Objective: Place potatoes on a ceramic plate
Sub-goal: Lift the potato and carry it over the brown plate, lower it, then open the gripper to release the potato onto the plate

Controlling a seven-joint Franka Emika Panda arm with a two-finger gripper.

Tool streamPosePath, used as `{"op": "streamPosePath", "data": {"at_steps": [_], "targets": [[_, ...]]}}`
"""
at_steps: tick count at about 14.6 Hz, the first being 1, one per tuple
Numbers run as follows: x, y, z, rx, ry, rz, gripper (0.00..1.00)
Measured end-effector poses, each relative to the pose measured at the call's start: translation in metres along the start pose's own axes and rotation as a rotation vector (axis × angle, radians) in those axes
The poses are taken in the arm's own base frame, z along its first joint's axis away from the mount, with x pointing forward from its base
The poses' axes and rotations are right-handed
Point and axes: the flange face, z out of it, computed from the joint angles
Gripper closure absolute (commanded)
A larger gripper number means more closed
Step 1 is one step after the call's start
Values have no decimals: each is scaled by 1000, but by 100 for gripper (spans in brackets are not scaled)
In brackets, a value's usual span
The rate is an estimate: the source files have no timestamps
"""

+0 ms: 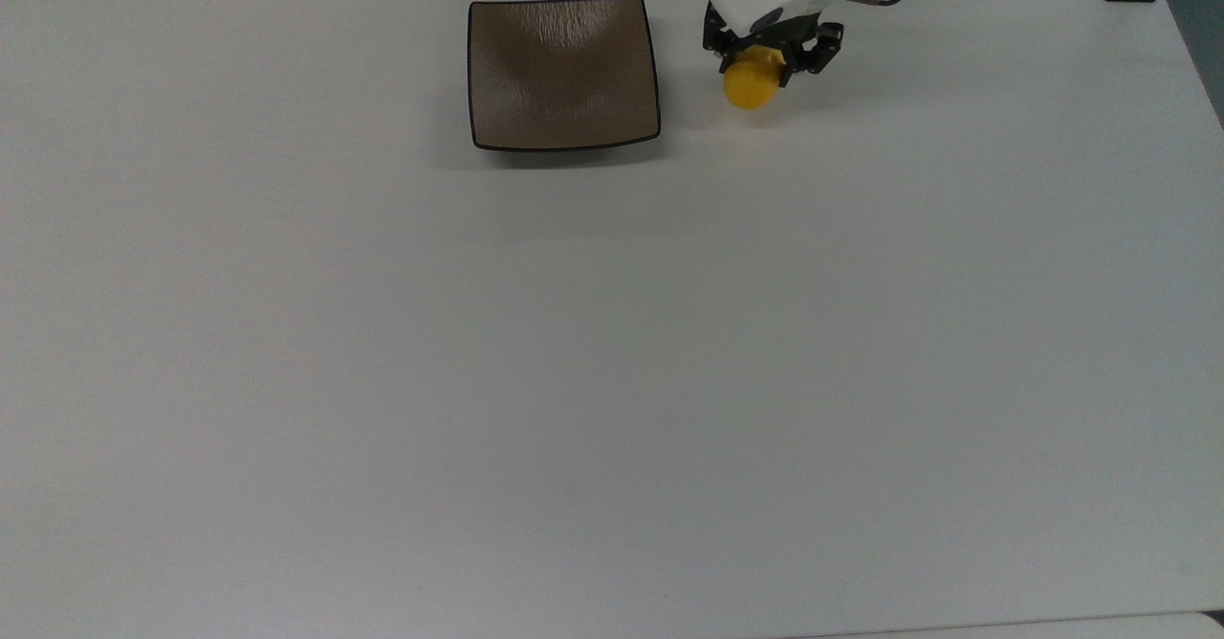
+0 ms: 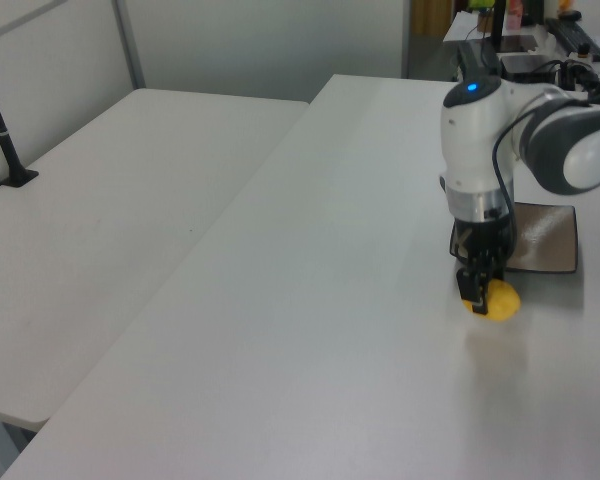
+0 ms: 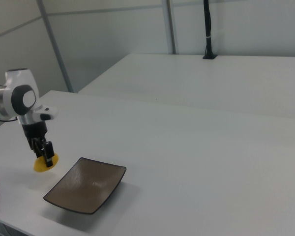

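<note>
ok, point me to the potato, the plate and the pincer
potato (image 1: 749,90), top view, its exposed lower half.
plate (image 1: 562,73), top view, bare centre.
pincer (image 2: 478,289), left view, between its fingertips at the potato.

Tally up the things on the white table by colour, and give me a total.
Yellow: 1, the potato in the gripper
Brown: 1, the square plate
Total: 2

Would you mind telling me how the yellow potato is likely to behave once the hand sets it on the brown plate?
The potato looks rounded and smooth, so it may roll. The plate appears glossy and dished, so it would probably settle toward the middle. It seems rigid in the hand.
</note>
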Motion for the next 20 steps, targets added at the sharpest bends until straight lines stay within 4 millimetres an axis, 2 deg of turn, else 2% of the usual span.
{"op": "streamPosePath", "data": {"at_steps": [5, 6, 7, 9, 10, 15, 20], "targets": [[31, 80, -62, -44, -79, -130, 54], [38, 95, -68, -44, -93, -124, 52], [44, 108, -69, -42, -102, -115, 41], [51, 119, -67, -38, -109, -96, 5], [54, 123, -65, -35, -108, -86, 0], [78, 131, -50, -22, -64, -63, 0], [80, 136, -57, -21, -48, -55, 0]]}}
